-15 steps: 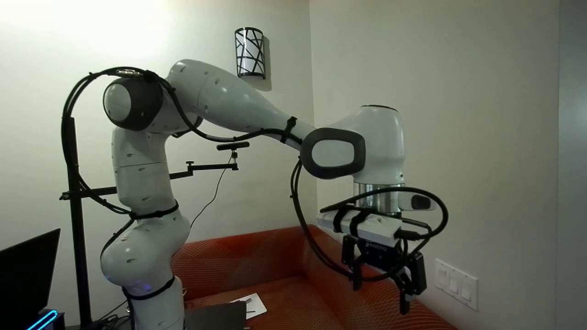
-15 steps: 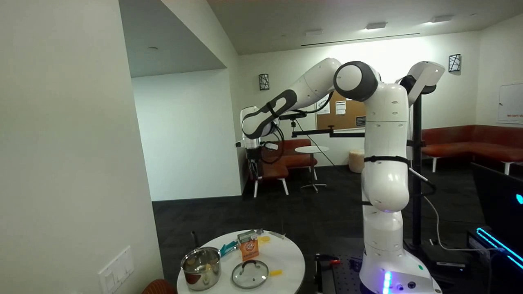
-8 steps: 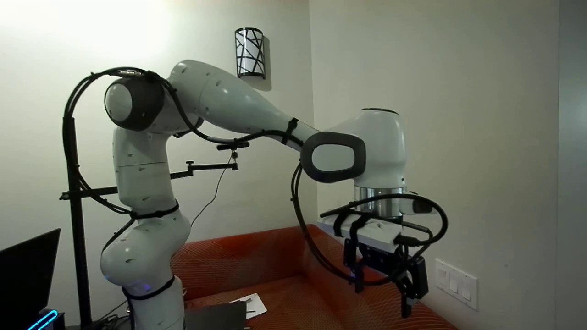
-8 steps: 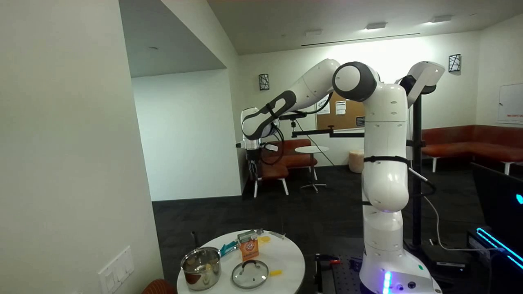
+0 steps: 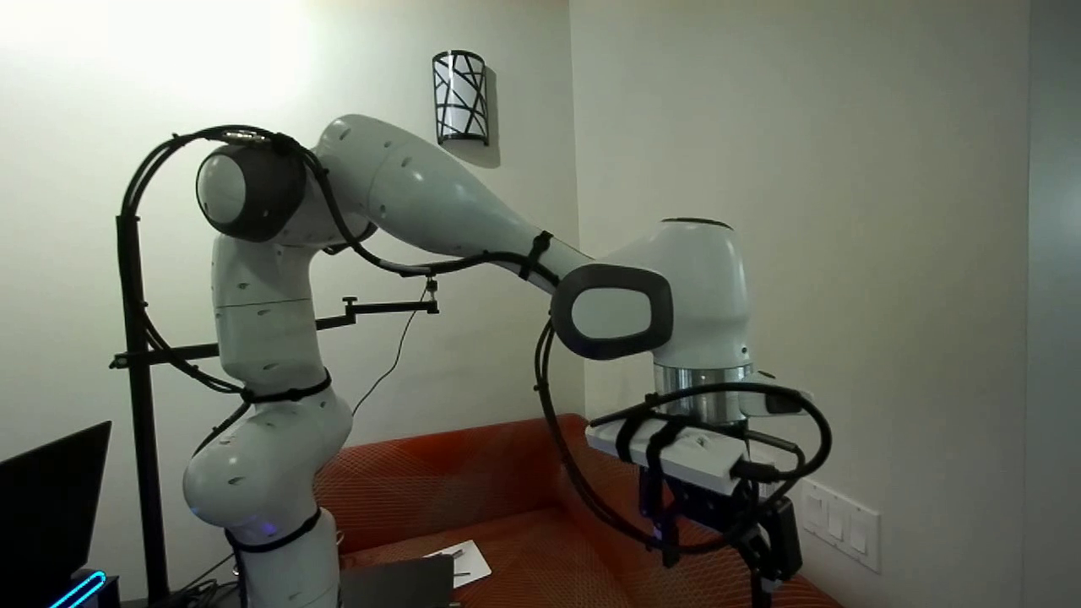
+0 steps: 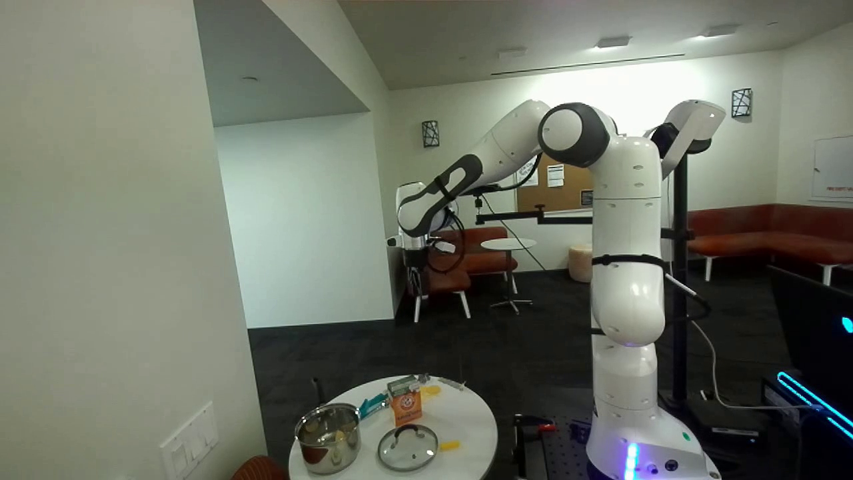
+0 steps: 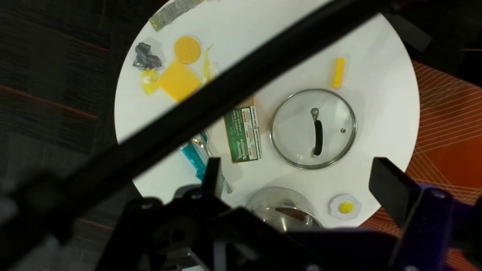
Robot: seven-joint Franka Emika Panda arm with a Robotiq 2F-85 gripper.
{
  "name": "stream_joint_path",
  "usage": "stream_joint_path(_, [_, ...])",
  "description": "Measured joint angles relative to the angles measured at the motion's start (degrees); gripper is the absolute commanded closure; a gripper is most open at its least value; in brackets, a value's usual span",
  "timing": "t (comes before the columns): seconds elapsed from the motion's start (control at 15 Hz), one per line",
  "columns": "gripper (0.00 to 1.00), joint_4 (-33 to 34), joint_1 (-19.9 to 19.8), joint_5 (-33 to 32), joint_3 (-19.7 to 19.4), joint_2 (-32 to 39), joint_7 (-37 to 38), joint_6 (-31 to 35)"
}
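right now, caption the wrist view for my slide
Open black gripper above a round white table bearing a clear round glass lid, shiny metal pot and green printed box.

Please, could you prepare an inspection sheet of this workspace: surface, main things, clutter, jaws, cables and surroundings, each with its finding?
Surface: round white table, partly hidden in the wrist view.
Main things: steel pot, uncovered; glass lid apart from it, handle up.
Clutter: orange box, spoon, toy-like fried egg, yellow stick, yellow square, crumpled grey piece.
Jaws: open; object held: nothing seen.
Cables: black, strapped along the arm; blurred dark band across the wrist view, probably a cable.
Surroundings: red sofa, wall lamp, light switches, dark screen.
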Motion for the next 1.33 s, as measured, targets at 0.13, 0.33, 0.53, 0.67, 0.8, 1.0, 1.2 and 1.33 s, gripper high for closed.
stream_joint_path(0.13, [0.0,-0.06,-0.07,0.0,0.04,1.36,0.0,1.99])
stream_joint_path(0.33, [0.0,0.05,-0.1,0.03,0.64,3.85,0.0,3.97])
stream_joint_path(0.53, [0.0,0.97,-0.16,0.14,1.74,6.73,0.0,5.17])
stream_joint_path(0.67, [0.0,2.0,-0.24,0.15,2.47,8.62,0.03,5.51])
stream_joint_path(0.8, [0.0,3.2,-0.46,0.16,3.1,10.52,0.05,5.53])
stream_joint_path(1.0, [0.0,5.05,-1.19,0.16,3.73,13.49,0.05,5.54])
stream_joint_path(1.2, [0.0,6.67,-2.05,0.08,3.99,16.46,0.05,5.54])
stream_joint_path(1.33, [0.0,7.55,-2.65,0.01,4.2,18.23,0.05,5.57])
